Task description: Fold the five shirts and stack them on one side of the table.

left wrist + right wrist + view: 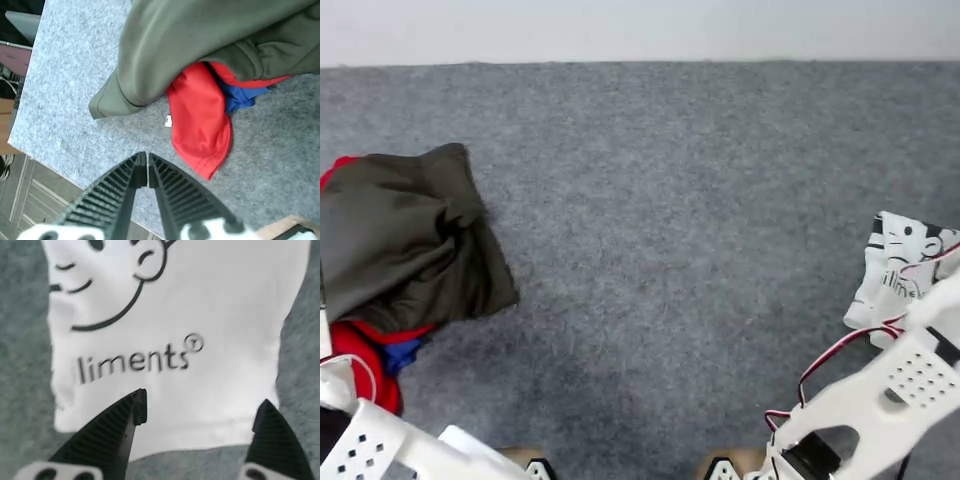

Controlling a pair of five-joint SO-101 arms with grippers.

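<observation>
Olive shirt (405, 240), crumpled, heaped over red shirt (365, 370) and blue shirt (402, 352) at grey worktop's (670, 250) left edge; left jaws closed, empty, near the red one. White printed shirt (895, 270), folded flat, right edge; right jaws open above it.

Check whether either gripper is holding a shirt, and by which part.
Nothing is held. The left gripper is shut on nothing, clear of the olive shirt. The right gripper is open over the white shirt, near its edge.
</observation>
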